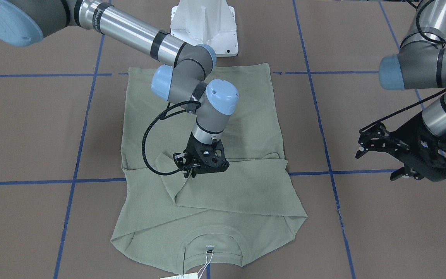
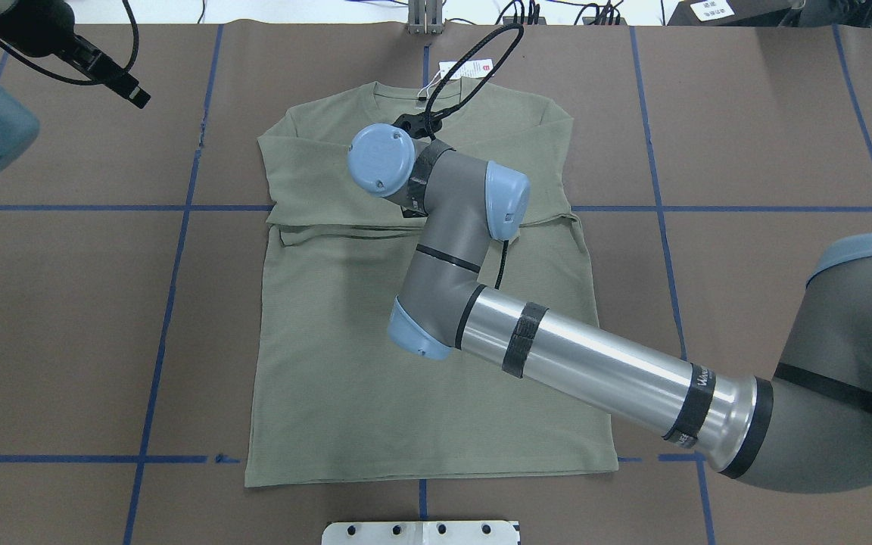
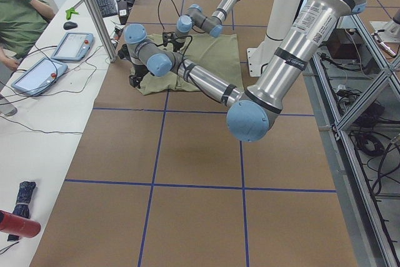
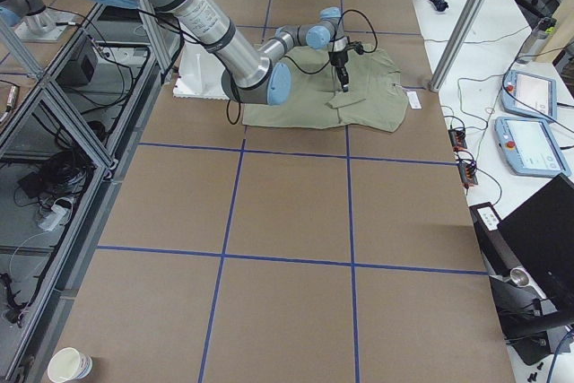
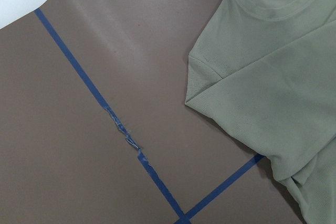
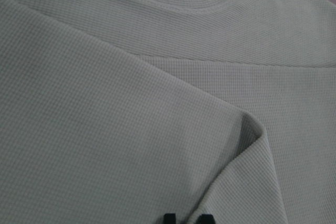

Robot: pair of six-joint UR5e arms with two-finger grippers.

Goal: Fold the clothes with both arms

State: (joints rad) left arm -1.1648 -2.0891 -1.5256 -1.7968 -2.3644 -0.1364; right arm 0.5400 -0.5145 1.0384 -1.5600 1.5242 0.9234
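Note:
The olive-green shirt [image 1: 242, 116] [image 2: 375, 378] lies flat in the middle of the table, with both sleeves folded across its chest. Its neck and white hang tag [image 1: 180, 276] point away from the robot. My right gripper [image 1: 189, 173] stands low over the chest, at the cuff end of the top sleeve [image 1: 230, 190]. In the right wrist view its fingertips [image 6: 169, 217] sit close together on that sleeve's edge [image 6: 247, 129], closing on the knit. My left gripper [image 1: 378, 164] hangs open off to the shirt's side, above bare table, holding nothing.
Blue tape lines [image 1: 316, 116] divide the brown table into squares. The white pedestal base [image 1: 205, 27] stands just behind the shirt's hem. Past the far table edge, a person [image 3: 22, 10] sits at a side bench with tablets [image 3: 69, 45]. A metal post [image 3: 94, 10] rises there.

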